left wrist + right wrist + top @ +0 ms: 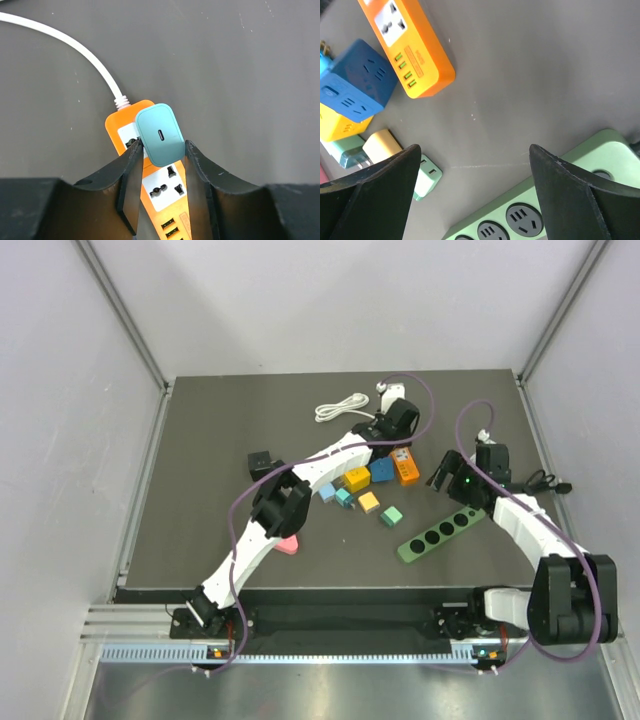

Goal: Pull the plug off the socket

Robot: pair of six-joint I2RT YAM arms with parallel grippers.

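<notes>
- The left claw (162,146) is closed on a teal plug (159,134), with one finger pressed against each of its side faces.
- The teal plug sits upright in the end socket of an orange power strip (119,128). The strip lies flat on the dark table (235,60), and its white cord (75,47) runs away from that end.
- The right claw (475,148) is spread wide and holds nothing. It hangs above bare table, with a green power strip (570,165) under one finger, well apart from the orange power strip.
- Risk: nothing pins the orange power strip down, so a pull may lift the whole strip along with the plug.
- Risk: the plug's shell looks smooth and rounded and the fingers meet only its near part, so they could slip off.
- Risk: a slanted pull could jam the pins in the socket, or swing the strip into the small blocks beside it.
- Count: one teal plug, two claws and two power strips.
- Count: the orange power strip shows one free socket and four small ports, and the top view shows four round sockets on the green power strip.
- Count: about six small coloured blocks (357,480) sit clustered by the orange power strip. A pink block (288,545) and a black block (260,460) lie apart from them.
</notes>
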